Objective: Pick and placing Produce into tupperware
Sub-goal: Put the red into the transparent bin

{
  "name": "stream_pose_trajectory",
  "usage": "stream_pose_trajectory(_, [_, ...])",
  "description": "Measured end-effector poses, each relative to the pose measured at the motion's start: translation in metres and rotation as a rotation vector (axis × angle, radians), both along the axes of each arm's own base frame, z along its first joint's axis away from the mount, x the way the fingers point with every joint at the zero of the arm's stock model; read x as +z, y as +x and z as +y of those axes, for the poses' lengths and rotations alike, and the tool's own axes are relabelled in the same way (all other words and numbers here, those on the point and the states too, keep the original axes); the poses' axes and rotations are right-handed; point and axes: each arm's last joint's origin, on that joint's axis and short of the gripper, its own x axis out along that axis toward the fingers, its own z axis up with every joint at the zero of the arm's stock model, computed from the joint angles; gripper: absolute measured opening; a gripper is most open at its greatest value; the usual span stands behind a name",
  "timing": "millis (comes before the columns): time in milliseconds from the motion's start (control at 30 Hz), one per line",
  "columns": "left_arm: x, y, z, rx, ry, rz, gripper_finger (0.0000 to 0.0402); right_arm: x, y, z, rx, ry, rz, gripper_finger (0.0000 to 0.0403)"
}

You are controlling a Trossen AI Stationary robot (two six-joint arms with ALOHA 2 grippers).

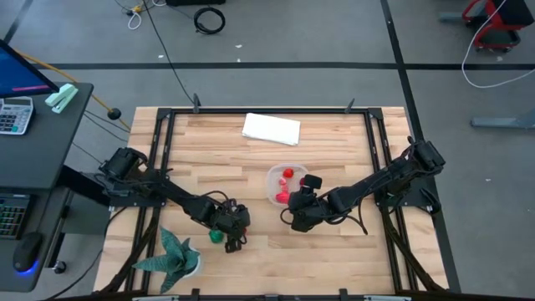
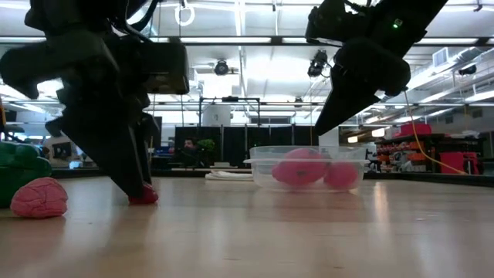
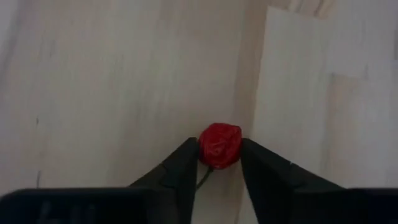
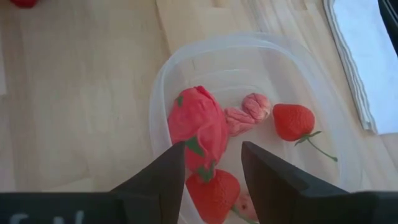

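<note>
My left gripper [image 1: 236,227] stands near the table's near edge, its tips down at the wood, shut on a small red berry-like piece [image 3: 219,145]. A pink piece [image 2: 38,198] and a green piece [image 1: 216,237] lie on the table beside it. The clear tupperware [image 1: 272,186] rests on the table's middle and holds a large red piece [image 4: 198,124], pink bits [image 4: 249,112] and red strawberries [image 4: 292,121]. My right gripper [image 4: 211,155] hovers open over the tupperware's near rim [image 4: 158,93], touching nothing. My left gripper pinches the small red piece [image 3: 219,149] between its two fingers, one finger [image 3: 186,162] on each side of it. The fingers come from above, pointing down. In the low view the piece [image 2: 143,197] sits on the table top at the fingertips.
A white folded cloth [image 1: 272,128] lies near the far edge. A spiky teal plant [image 1: 175,255] stands at the near left corner, close to my left arm.
</note>
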Motion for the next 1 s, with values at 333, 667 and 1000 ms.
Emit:
stream_pose_trajectory(333, [0.016,0.011,0.006,0.156,0.161,-0.221,0.002,0.0,0.0,0.0,0.0,0.0,0.0,0.0165])
stream_pose_trajectory(667, [0.071,0.052,0.038,0.184,0.424,-0.446,0.0019,0.005,-0.008,-0.004,0.006,-0.049,0.049,0.0164])
stream_pose_trajectory(1000, [0.054,0.07,0.096,0.153,0.227,-0.378,0.0039,0.058,-0.034,-0.008,-0.102,0.084,-0.148,0.0164])
